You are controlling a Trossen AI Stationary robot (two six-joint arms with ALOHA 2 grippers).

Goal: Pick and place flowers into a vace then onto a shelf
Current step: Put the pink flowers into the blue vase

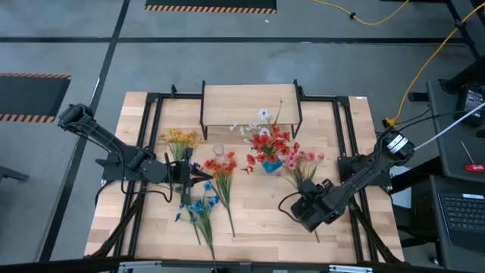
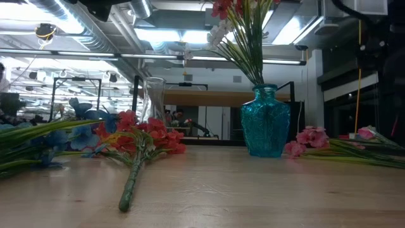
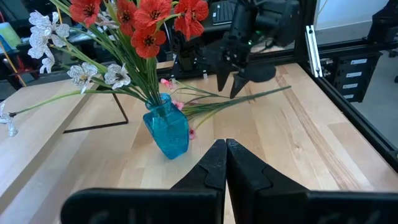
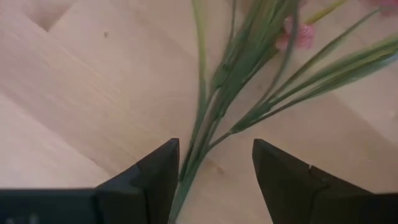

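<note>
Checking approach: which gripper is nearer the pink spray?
Right. The right gripper stands open astride the pink spray stem; the left gripper, shut, sits beyond the blue vase.

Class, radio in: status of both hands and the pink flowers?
Right hand open, straddling pink flowers' stem on table. Left hand shut, empty, waiting mid-table. Blue vase already holds red and white flowers. Nothing blocking.

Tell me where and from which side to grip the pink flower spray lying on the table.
Grip the pink flower spray low on its bare stem, coming straight down from above. It lies flat, blossoms towards the blue vase, and the right gripper already hangs open astride that stem.
</note>
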